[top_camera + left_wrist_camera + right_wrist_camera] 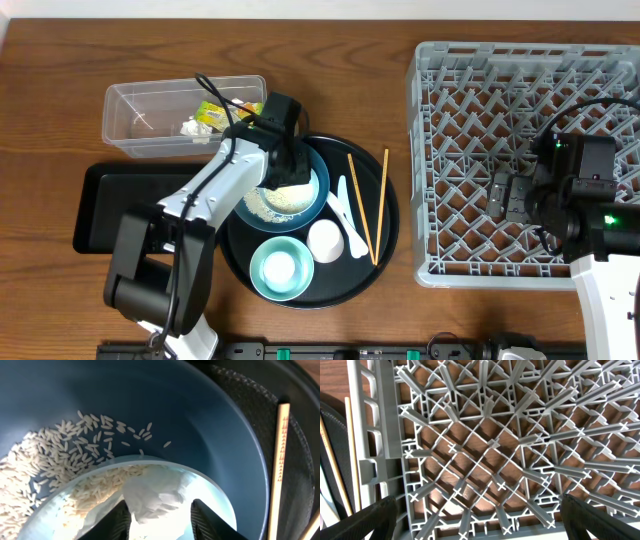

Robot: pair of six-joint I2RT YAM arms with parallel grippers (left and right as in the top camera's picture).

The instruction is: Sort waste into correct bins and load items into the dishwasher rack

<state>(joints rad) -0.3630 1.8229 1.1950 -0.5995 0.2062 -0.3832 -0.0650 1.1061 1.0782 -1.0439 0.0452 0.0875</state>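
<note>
— Which step is in hand?

— Sorting the waste, I'd judge. The left gripper (160, 516) is down inside the blue bowl (320, 190), at the centre of the overhead view. Its fingers (121, 521) stand on either side of the crumpled tissue (152, 492). They are half closed around it, but this close view doesn't let me tell whether they already pinch it.

— And the next move?

— A firm pinch and a straight lift, then a carry to the clear tub (115, 120) at upper left, where wrappers (213, 112) already lie. The rice (55, 455) is heaped against the tissue, so grains may cling and drop on the way.

— What else is around?

— The flat black tray (110, 215) lies at left, just below the tub. On the round tray (355, 278), right of the bowl, lie the chopsticks (360, 205) and the spoon (350, 228). A teal bowl (280, 268) and a white cup (323, 240) sit lower down. None of these crosses the path to the tub.

— The other arm?

— The right gripper (477, 512) hangs over the rack (425, 150) at right, its fingers wide apart and holding nothing. The rack has no dishes in it yet.
</note>
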